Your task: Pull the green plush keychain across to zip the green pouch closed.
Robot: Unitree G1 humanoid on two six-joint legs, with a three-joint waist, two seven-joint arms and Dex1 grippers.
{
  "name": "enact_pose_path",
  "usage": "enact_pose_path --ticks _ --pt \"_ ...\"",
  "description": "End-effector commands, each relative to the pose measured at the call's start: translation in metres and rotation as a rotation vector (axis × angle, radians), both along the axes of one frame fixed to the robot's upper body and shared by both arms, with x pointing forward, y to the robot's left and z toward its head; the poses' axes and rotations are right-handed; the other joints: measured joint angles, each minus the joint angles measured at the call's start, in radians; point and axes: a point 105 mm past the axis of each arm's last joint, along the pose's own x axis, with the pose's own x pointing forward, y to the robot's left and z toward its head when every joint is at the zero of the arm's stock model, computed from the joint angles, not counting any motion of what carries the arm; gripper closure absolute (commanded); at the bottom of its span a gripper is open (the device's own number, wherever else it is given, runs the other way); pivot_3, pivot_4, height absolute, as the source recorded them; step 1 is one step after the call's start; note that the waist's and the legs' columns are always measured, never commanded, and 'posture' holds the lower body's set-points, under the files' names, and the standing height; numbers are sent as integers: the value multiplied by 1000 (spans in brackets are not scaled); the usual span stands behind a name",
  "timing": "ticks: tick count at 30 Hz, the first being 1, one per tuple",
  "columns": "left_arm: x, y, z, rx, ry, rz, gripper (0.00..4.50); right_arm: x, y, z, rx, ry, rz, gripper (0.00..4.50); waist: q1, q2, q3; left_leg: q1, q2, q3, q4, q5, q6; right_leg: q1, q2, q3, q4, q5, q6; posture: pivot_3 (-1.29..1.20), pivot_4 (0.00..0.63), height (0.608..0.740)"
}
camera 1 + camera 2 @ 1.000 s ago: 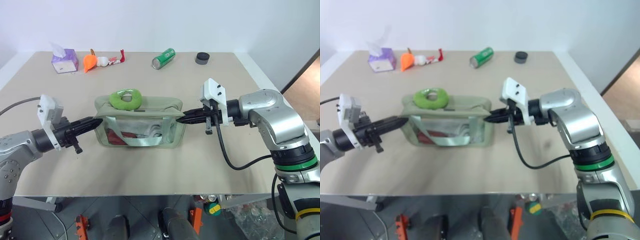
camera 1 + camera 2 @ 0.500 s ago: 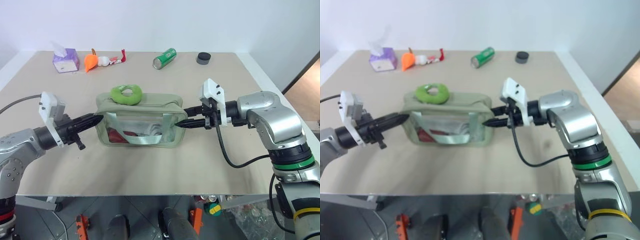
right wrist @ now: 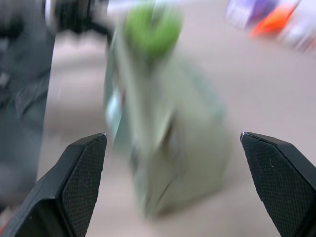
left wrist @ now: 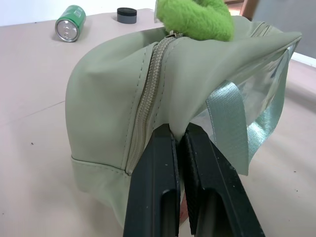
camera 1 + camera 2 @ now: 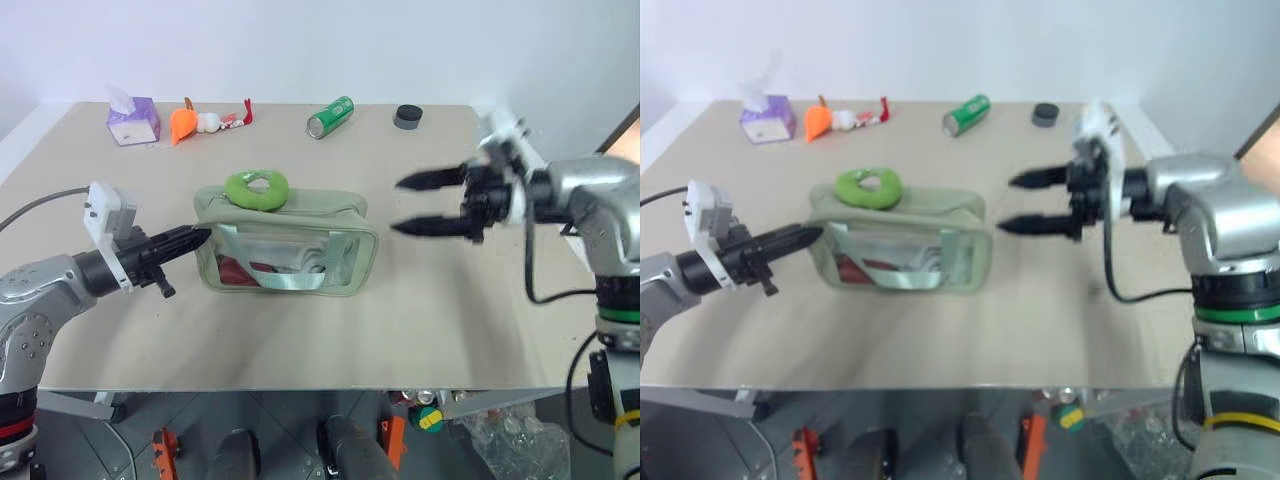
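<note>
The green pouch lies mid-table, with red items showing through its clear side panel. On its top, toward the left end, rests the green plush keychain, at the zipper. My left gripper is shut on the fabric at the pouch's left end; in the left wrist view its fingers pinch the cloth beside the zipper. Off the pouch's right end, my right gripper hovers raised, open wide and holding nothing. In the right wrist view the pouch and keychain lie beyond its spread fingers.
Along the table's far edge stand a purple tissue box, an orange toy, a green can lying on its side and a black cap. The table's right edge runs just beyond my right arm.
My right gripper opened, let go of the pouch's right end and rose up and away to the right. The left gripper kept its hold and stayed put.
</note>
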Motion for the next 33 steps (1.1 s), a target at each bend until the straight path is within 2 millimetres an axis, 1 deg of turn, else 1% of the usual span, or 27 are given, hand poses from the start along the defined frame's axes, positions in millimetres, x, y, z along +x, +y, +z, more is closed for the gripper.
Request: enact_pose_path --ticks 1,3,8,11,13,15,22,28,31,33 --pt "-1 -4 10 1 -50 -17 4500 26 25 14 67 -24 -104 14 -2 0 0 0 0 0 0 0 0 0 0 0 0 0 0 0 150 740" --pt "-1 -5 10 1 -50 -20 4500 38 48 13 58 -36 -131 14 -3 0 0 0 0 0 0 0 0 0 0 1 0 1 0 0 150 740" --pt "-1 -10 9 -4 -52 -33 4500 48 85 17 101 34 -97 14 6 0 0 -5 0 -1 0 1 0 -3 -1 -1 0 0 1 0 150 740" --pt "0 -10 9 -6 -53 -35 4500 51 101 18 100 57 -79 14 7 0 0 -6 -1 0 -1 0 0 -3 -4 -1 -1 -1 0 0 150 740" --pt "0 -11 9 -7 -55 -36 4500 48 112 18 89 63 -43 14 7 0 0 -6 -2 -1 -1 0 0 -3 -4 -1 -1 -1 0 0 150 740" --pt "-1 -11 9 -8 -56 -36 4500 45 117 16 80 69 -19 14 7 0 0 -6 -2 0 -1 -1 0 -3 -4 -1 -1 -1 0 0 150 740" --pt "-2 -11 7 -12 -53 -30 4500 36 129 -7 11 92 46 14 6 0 0 -5 -2 -1 -1 -1 0 -2 -4 -2 -1 -2 1 0 150 740" --pt "0 -10 6 -18 -51 -19 4500 37 132 -14 5 102 49 14 6 0 0 -5 -1 -2 0 0 0 -2 -3 -2 0 -2 1 0 150 740" --pt "-1 -12 4 -25 -50 -24 4500 40 131 -17 8 102 41 826 6 0 0 -5 -1 -2 0 0 0 -2 -3 -2 -1 -2 1 0 150 740" --pt "-1 -12 4 -25 -49 -23 4500 40 131 -16 16 101 43 1475 6 0 0 -5 -1 -2 0 0 0 -2 -3 -2 -1 -2 1 0 150 740"
